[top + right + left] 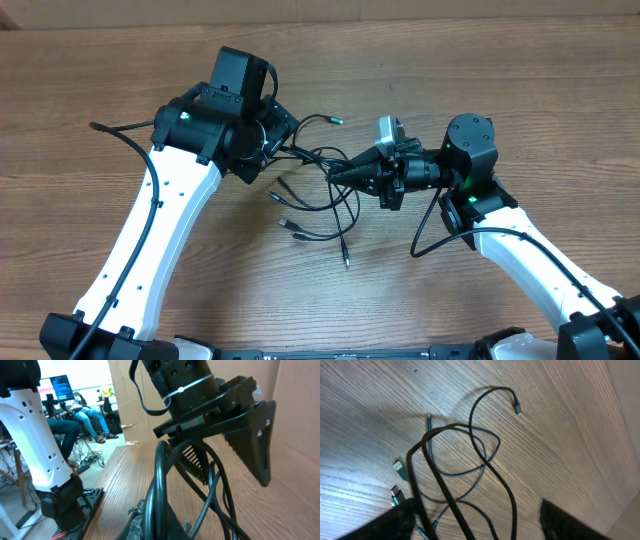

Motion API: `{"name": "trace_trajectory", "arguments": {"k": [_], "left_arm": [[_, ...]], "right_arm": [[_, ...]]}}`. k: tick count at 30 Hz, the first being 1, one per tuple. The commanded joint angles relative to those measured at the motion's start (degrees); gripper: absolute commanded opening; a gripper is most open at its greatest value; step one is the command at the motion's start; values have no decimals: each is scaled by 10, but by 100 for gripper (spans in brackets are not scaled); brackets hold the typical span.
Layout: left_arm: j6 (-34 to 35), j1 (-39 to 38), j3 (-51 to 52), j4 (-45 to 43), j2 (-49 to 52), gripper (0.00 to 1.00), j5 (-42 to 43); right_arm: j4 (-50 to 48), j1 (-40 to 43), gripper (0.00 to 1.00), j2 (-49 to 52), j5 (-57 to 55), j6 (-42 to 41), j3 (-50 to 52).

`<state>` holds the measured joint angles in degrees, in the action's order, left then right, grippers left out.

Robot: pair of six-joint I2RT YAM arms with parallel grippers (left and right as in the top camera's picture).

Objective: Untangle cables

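Pinching right gripper (338,172): pressing shut on the cables (320,188), right in the thick of the tangle, tip pointing across toward the left arm (150,230)
Left gripper (477,505): sitting spread wide, not clamping anything as far as visible, hanging low over the tangle with a couple of strands running through the gap between the fingers (395,520)
Cables: hanging as a loose knot of thin black loops above mid-table, between the two grippers; a few strands running up to the right gripper's tip, the rest dangling below
Loose ends: fanning out from the knot, one toward the far side of the table, several trailing toward the near edge
USB plug (398,467): dangling over the wood just beside the left-hand finger, another plug end sitting right below it
Small plug (518,409): sitting at the end of a curved strand, well apart from the knot, on the far side
Table (450,70): showing plain wood grain beneath the tangle
Right wrist view: looking up along dark loops arching from its own fingertips, with the left gripper's black fingers hanging just behind them
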<state>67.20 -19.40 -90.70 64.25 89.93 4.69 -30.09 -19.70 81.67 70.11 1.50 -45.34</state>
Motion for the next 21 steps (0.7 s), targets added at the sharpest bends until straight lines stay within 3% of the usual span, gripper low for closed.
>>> {"name": "trace_trajectory", "arguments": {"k": [1,3,5,10,21], "left_arm": [[-7,-2,-13,-2,-2,64,-6],[-7,-2,-13,-2,-2,51,-6],[-7,-2,-13,-2,-2,27,-6],[-7,-2,-13,-2,-2,6,-6],[-11,21,-14,1,-25,4,-3]], "right_arm": [[-9,-2,4,0,5,-2,-4],[-9,-2,4,0,5,-2,-4],[-9,-2,4,0,5,-2,-4],[-9,-2,4,0,5,-2,-4],[26,0,4,0,2,-1,-4]]}}
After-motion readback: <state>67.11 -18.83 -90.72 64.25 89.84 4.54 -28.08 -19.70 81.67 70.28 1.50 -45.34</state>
